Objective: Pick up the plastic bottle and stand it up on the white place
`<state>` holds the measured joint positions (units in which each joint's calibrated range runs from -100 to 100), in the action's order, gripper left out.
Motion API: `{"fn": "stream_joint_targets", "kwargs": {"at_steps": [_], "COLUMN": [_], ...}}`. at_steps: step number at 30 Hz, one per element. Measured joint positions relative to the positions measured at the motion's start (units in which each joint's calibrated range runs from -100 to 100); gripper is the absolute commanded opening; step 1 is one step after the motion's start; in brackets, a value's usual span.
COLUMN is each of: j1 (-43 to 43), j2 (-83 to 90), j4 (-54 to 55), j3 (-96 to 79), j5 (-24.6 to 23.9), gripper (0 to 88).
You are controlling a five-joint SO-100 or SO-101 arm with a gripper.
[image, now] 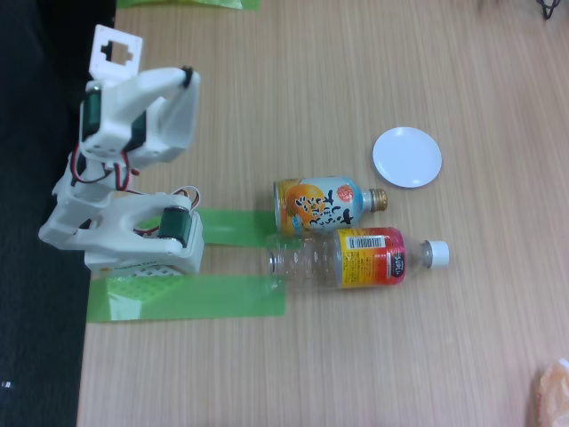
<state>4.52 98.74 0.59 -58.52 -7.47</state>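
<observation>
The plastic bottle (356,258) lies on its side on the wooden table, clear with a red, yellow and orange label, its white cap (436,253) pointing right. The white place, a small round plate (406,157), sits above and to the right of it with nothing on it. My arm is folded up at the left edge of the table, and my gripper (116,52) is up at the top of it, far from the bottle. From this angle I cannot make out whether its fingers are open or shut.
A shorter orange and light-blue bottle (324,203) with a gold cap lies right against the plastic bottle, between it and the plate. Green tape strips (187,298) hold the arm's base. The table drops off to black at the left. An orange object (551,391) shows at the bottom right corner.
</observation>
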Motion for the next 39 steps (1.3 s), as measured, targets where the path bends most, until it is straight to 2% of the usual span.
{"fn": "stream_joint_targets", "kwargs": {"at_steps": [3, 10, 16, 20, 29, 34, 39], "j1": [0.0, 0.0, -0.1, -0.1, -0.1, -0.1, -0.1], "j2": [0.0, -2.5, -16.2, -28.4, -52.2, -61.0, -69.5], "j4": [-2.6, -18.0, -25.8, -30.0, -30.4, -30.0, -23.2], "j3": [-1.4, 3.2, 16.3, 24.3, 30.4, 32.6, 36.8], "j5": [0.0, 0.4, 5.1, 9.1, 21.9, 25.4, 29.0], "gripper": [1.6, 2.8, 19.3, 23.2, 23.2, 23.2, 22.9]}}
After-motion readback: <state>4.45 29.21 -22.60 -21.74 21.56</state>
